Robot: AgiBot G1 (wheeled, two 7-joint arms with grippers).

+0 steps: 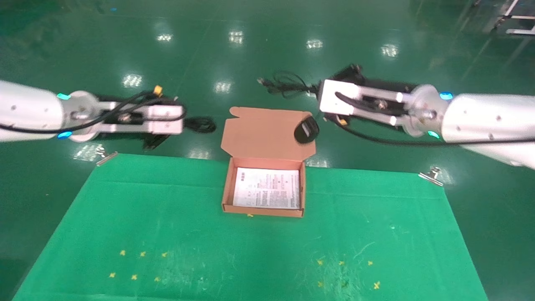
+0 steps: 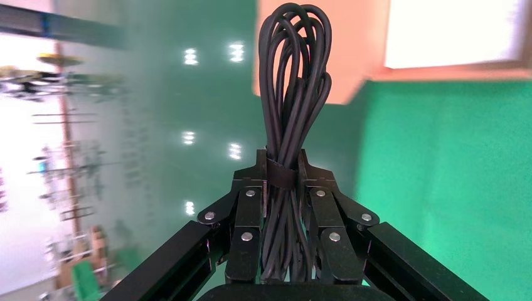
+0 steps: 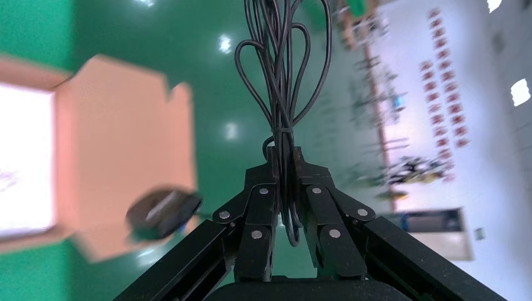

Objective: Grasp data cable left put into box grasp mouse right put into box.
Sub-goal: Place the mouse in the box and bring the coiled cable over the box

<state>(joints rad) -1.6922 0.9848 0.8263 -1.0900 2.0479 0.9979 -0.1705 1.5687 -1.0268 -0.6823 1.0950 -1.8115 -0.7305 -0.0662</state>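
The salmon box point(image 1: 226, 188) lies open at the far middle of the green mat, its lid point(image 1: 259, 133) folded back and a white printed sheet point(image 1: 267, 188) on its bottom. Left of the lid, above the floor, my left gripper point(image 1: 186, 121) point(image 2: 282, 166) is shut on the strapped waist of the coiled black data cable point(image 1: 202, 124) point(image 2: 292, 88). Right of the lid, my right gripper point(image 1: 316, 90) point(image 3: 283, 157) is shut on the mouse's bundled thin cord point(image 1: 286, 83) point(image 3: 279, 75). The black mouse point(image 1: 306, 129) point(image 3: 164, 213) dangles below it, in front of the lid's right edge.
A green mat point(image 1: 167, 217) covers the table, held by metal clips at its far corners point(image 1: 106, 157) point(image 1: 432, 174). Small yellow crosses point(image 1: 142, 253) point(image 1: 342, 263) mark the near part. Both arms hang beyond the table's far edge over a shiny green floor.
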